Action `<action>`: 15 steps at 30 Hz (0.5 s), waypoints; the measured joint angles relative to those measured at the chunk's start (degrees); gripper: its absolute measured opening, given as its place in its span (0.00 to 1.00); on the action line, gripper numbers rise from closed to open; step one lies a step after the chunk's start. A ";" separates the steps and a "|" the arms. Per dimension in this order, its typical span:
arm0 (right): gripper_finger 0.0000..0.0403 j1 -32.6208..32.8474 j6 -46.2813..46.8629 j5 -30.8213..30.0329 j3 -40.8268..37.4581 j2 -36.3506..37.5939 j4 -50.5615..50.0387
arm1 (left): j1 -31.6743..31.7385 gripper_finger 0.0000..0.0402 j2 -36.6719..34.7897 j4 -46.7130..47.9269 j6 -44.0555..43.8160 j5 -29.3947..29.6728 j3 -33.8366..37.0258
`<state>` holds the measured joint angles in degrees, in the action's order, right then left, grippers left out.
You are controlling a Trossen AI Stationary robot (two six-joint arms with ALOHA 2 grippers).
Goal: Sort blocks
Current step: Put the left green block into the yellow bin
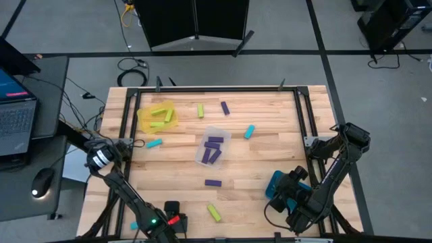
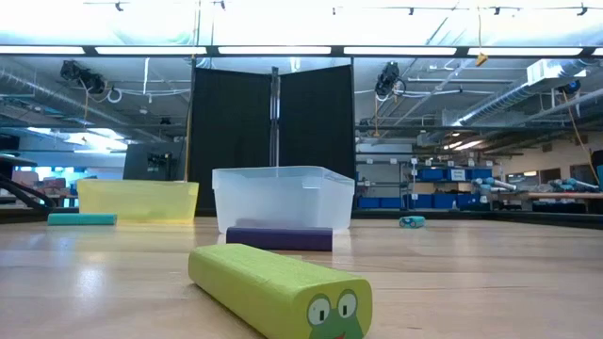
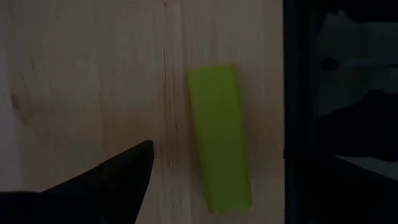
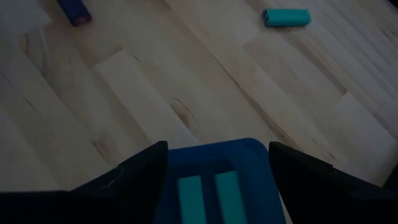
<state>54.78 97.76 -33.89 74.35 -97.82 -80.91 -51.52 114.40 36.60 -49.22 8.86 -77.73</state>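
Left tool: we are seeing the left tool [image 1: 145, 226] sitting at the worktop's [image 1: 270, 152] near edge, its fingers [image 3: 118, 177] standing apart and gripping nothing, with a lime-green block [image 3: 221, 137] lying just beside it on bare wood.
Right tool: we are seeing the right tool [image 4: 217, 168] hovering over the teal tray [image 1: 278, 183] at the near right corner, fingers spread to either side of the tray's end, holding nothing; two cyan blocks [image 4: 211, 196] are lying side by side inside it.
Yellow tray: the yellow tray [image 1: 156, 116] is sitting by the far left edge with lime-green blocks in it.
Clear tray: the clear tray [image 1: 212, 145] is sitting mid-worktop holding purple blocks [image 1: 213, 147].
Loose blocks: we are finding single blocks scattered well apart, a purple one [image 1: 213, 182] just nearer than the clear tray, a cyan one [image 1: 250, 131] to its right.
Open room: we are seeing bare wood between the clear tray and the teal tray.
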 joint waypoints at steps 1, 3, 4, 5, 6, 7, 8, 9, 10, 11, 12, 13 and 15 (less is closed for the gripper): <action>0.71 0.00 -0.18 -0.24 0.00 0.00 0.09 | -0.03 0.91 0.37 0.19 -0.51 0.08 0.00; 0.71 0.00 -0.24 -0.98 0.00 0.00 0.11 | -0.03 0.89 0.44 0.67 -1.22 0.77 0.11; 0.71 0.00 -0.25 -1.20 0.00 0.00 0.12 | -0.03 0.88 0.36 0.91 -2.19 1.12 0.44; 0.71 0.00 -0.25 -1.39 0.00 0.00 0.12 | -0.03 0.87 0.36 1.11 -2.69 1.92 0.72; 0.71 0.00 -0.25 -1.60 0.00 0.00 0.11 | -0.03 0.85 0.36 1.39 -3.39 2.05 0.72; 0.71 0.00 -0.25 -1.94 0.00 0.00 0.11 | -0.03 0.82 0.34 2.08 -3.78 2.41 0.70; 0.71 0.00 -0.26 -2.29 0.00 0.00 0.11 | -0.03 0.79 0.34 2.87 -4.05 2.89 0.75; 0.71 0.00 -0.27 -2.61 0.00 0.00 0.11 | 0.00 0.75 0.34 2.82 -4.72 3.41 0.90; 0.71 0.00 -0.27 -2.76 0.00 0.00 0.11 | 0.04 0.71 0.34 2.99 -5.31 4.01 1.15; 0.71 0.00 -0.29 -2.93 0.00 0.00 0.07 | 0.05 0.67 0.34 2.99 -5.59 4.49 1.26; 0.71 0.00 -0.42 -3.17 0.00 0.00 0.09 | 0.05 0.62 0.34 2.97 -5.76 4.85 1.49; 0.70 0.00 -0.45 -3.40 0.00 0.00 0.05 | 0.05 0.57 0.32 2.81 -5.77 5.04 1.67; 0.70 0.00 -0.45 -3.87 0.00 -0.01 -0.02 | 0.08 0.48 0.20 2.16 -5.36 5.45 2.32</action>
<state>54.78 97.32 -37.76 74.35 -97.83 -80.93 -51.44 114.60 38.76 -54.58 14.31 -75.41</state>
